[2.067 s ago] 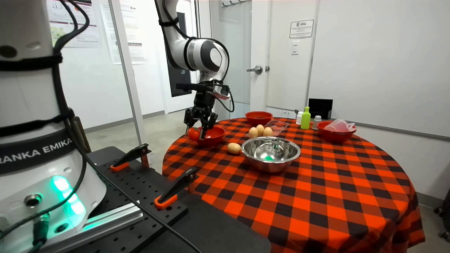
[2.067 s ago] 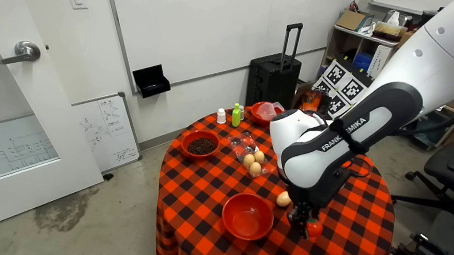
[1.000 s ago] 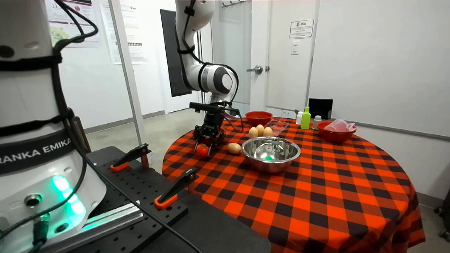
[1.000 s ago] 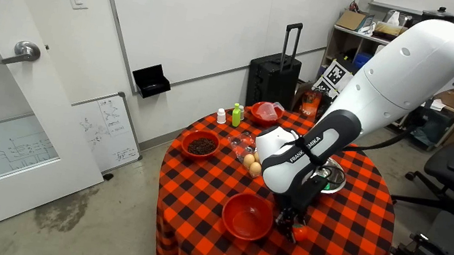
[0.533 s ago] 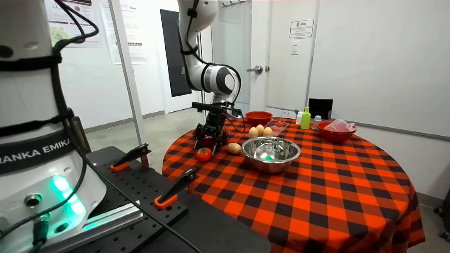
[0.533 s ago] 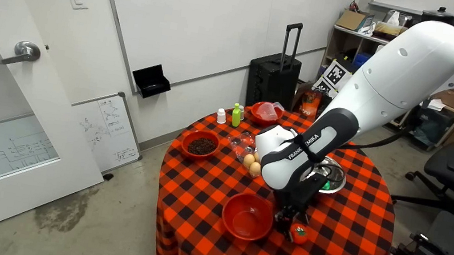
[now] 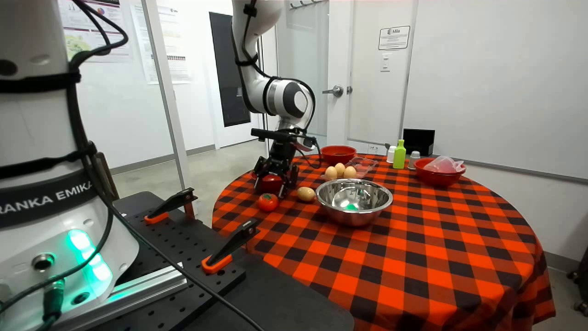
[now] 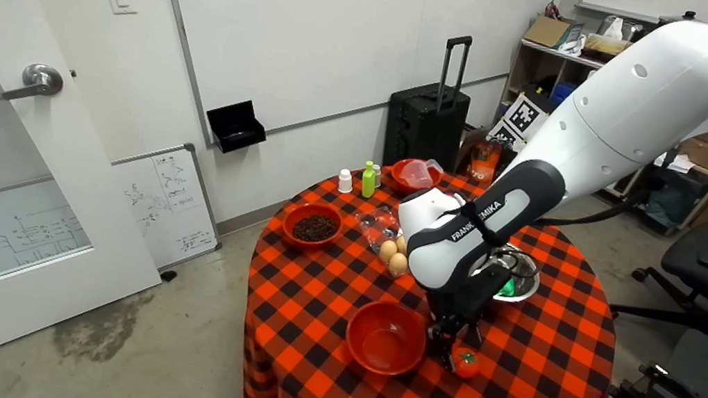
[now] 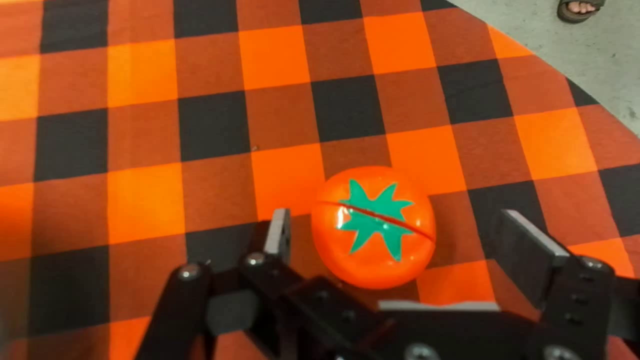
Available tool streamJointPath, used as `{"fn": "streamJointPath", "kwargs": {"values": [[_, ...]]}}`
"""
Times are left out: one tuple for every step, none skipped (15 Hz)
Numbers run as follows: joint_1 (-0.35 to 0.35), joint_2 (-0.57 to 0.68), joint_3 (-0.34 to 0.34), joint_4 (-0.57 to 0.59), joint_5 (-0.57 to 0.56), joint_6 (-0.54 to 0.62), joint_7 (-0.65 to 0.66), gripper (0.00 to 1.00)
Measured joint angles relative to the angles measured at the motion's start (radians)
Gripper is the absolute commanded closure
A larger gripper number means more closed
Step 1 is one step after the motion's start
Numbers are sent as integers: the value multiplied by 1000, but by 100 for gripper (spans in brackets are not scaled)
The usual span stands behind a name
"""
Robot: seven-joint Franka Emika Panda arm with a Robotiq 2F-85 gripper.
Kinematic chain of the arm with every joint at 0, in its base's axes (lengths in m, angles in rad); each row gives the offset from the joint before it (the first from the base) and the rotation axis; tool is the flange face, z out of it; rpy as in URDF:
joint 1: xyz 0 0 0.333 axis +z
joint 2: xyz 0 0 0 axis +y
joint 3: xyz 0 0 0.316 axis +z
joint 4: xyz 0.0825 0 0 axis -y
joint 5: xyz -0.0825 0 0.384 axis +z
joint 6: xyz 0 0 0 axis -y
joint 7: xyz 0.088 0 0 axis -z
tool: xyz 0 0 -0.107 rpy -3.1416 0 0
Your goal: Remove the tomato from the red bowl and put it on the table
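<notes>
Checked red-and-black cloth (image 7: 441, 257) covers the round table (image 8: 541, 353), with a white wall (image 8: 289, 161) beyond. Your gripper (image 9: 392, 225) sits low over the cloth, its two fingers spread wide and nothing in their grasp. You see the tomato (image 9: 374, 228) between them in the wrist view, resting on the cloth with its green star upward and a gap on either side. In both exterior views it lies outside the red bowl (image 8: 385, 341), just beside the gripper. A potato (image 7: 306, 194) lies near, between your gripper and the steel bowl (image 7: 353, 216) in an exterior view.
</notes>
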Motion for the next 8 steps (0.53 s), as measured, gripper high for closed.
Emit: {"fn": "streamJointPath", "kwargs": {"values": [[1,-22,0,-10,0,-8,1,0],[3,-50,0,-22,0,-17,2,0],[5,-83,1,-39,0,-27,2,0],[8,-120,3,-57,0,-42,3,0],[12,-158,6,-74,1,-60,3,0],[16,-197,11,-88,1,-77,3,0],[21,-236,16,-100,1,-94,3,0],[27,-275,24,-110,3,-109,3,0]]}}
